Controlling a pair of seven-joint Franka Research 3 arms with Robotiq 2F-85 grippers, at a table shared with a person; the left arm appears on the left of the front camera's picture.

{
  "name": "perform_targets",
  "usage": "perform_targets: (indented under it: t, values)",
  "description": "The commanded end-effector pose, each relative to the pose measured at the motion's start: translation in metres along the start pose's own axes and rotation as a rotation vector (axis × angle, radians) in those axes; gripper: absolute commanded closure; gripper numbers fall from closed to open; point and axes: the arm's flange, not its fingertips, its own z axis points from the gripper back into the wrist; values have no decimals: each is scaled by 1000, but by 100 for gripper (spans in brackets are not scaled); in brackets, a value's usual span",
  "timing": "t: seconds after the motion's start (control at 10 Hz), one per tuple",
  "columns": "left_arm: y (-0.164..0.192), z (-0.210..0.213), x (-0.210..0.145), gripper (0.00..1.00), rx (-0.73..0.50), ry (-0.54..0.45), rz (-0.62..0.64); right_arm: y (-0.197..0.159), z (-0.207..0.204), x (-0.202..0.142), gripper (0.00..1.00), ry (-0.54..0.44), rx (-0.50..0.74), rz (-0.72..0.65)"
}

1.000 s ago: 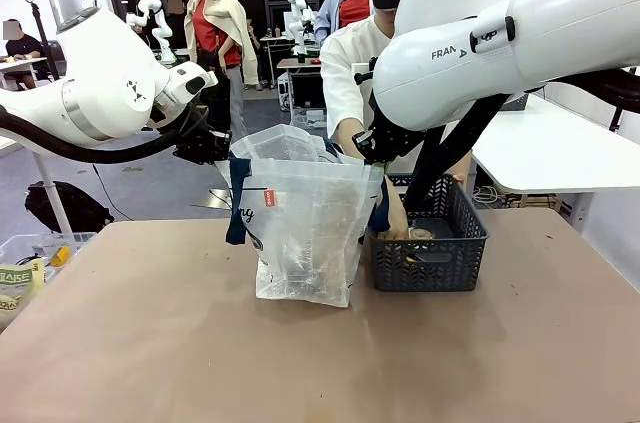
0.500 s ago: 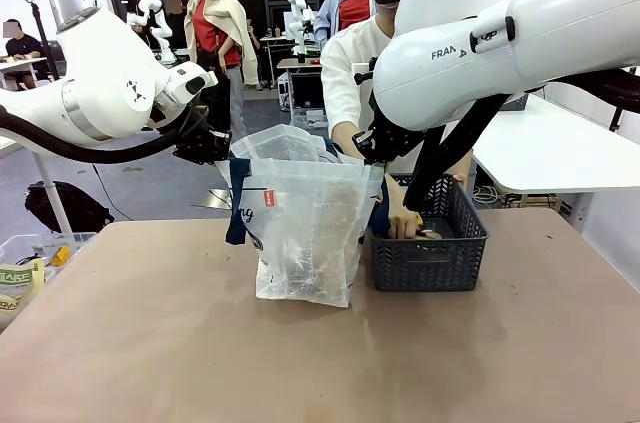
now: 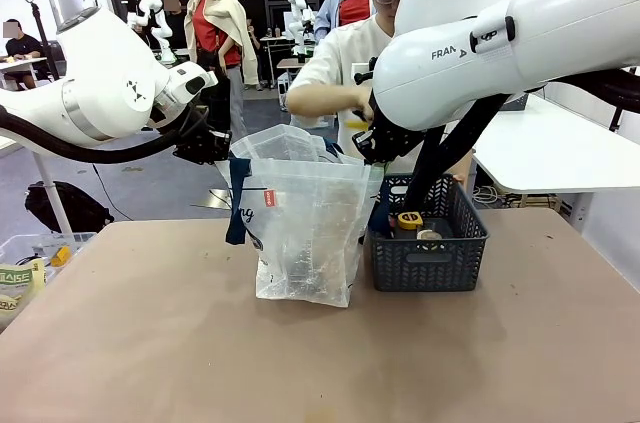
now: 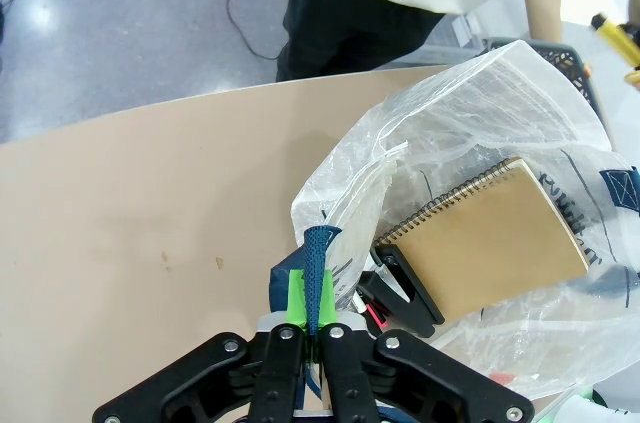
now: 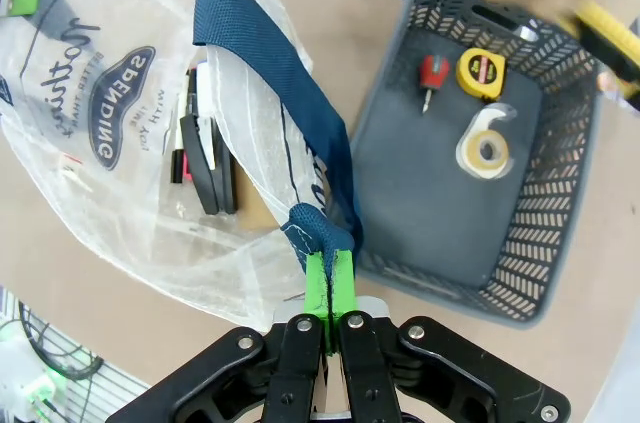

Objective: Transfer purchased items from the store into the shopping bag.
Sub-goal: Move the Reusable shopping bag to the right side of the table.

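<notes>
The shopping bag (image 3: 305, 228) stands upright mid-table, held wide at the mouth by both arms. My left gripper (image 3: 213, 149) is shut on its left navy strap (image 4: 318, 268), my right gripper (image 3: 371, 146) on the right strap (image 5: 270, 73). Inside the bag lie a tan spiral notebook (image 4: 490, 238) and flat black items (image 5: 210, 173). The dark grey basket (image 3: 425, 273) beside the bag holds a yellow tape measure (image 5: 480, 73), a red-handled screwdriver (image 5: 432, 73) and a tape roll (image 5: 485, 148). A person's hand (image 3: 335, 103) holds a yellow item (image 3: 356, 116) above the bag and basket.
The person stands at the far edge behind the bag. A clear bin with packets (image 3: 20, 273) sits at the table's left edge. A white side table (image 3: 540, 153) stands at the back right. The tan tabletop (image 3: 300, 363) in front of the bag is bare.
The person's hand has come up out of the basket with a yellow item and now hovers higher, towards the bag's mouth. Neither arm nor the bag has moved.
</notes>
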Motion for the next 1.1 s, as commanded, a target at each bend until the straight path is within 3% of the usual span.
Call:
perform_targets:
  t: [0.0, 1.0]
  values:
    - [3, 2, 4, 100, 9, -8, -7, -3, -1, -3, 100, -9, -1, -7]
    - [3, 2, 4, 100, 9, -8, -7, -3, -1, -3, 100, -9, -1, -7]
